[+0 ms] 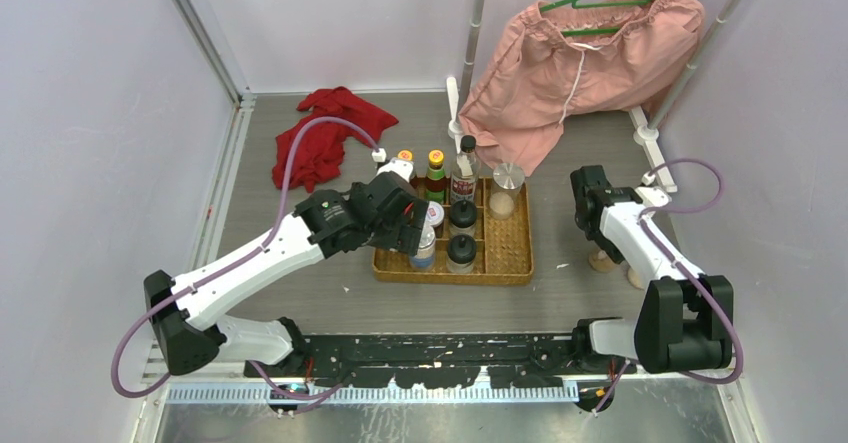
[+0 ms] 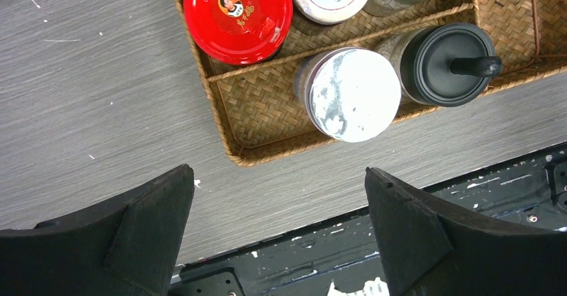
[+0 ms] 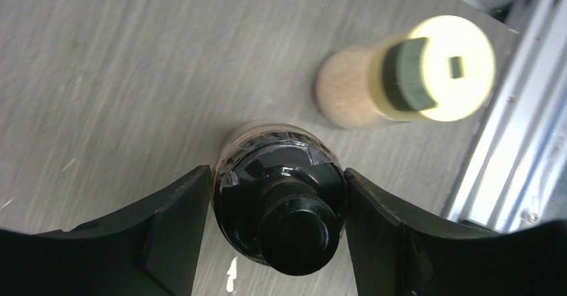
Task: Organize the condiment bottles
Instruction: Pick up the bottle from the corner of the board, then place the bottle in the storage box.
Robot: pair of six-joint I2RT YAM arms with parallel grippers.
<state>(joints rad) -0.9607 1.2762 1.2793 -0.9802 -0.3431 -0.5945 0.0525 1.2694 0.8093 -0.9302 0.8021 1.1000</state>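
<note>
pale lilac walls [image 1: 90, 113] enclose a grey wood-grain table [image 1: 560, 303] under even light.

Bright even light, right-wrist blur

**Q:** How is the left arm [image 1: 262, 253] posed?

**A:** It is extended forward and toward the centre, with the wrist turned downward. The left gripper [image 2: 279, 176] is held with its jaws spread wide.

**Q:** And the right arm [image 1: 650, 245]?

**A:** It is folded at the elbow, the forearm is angled forward and inward, and the wrist is pointed down. The right gripper [image 3: 277, 182] is closed partway, with its fingers [image 3: 177, 222] set against opposite sides of a black-capped bottle [image 3: 281, 209].
</note>
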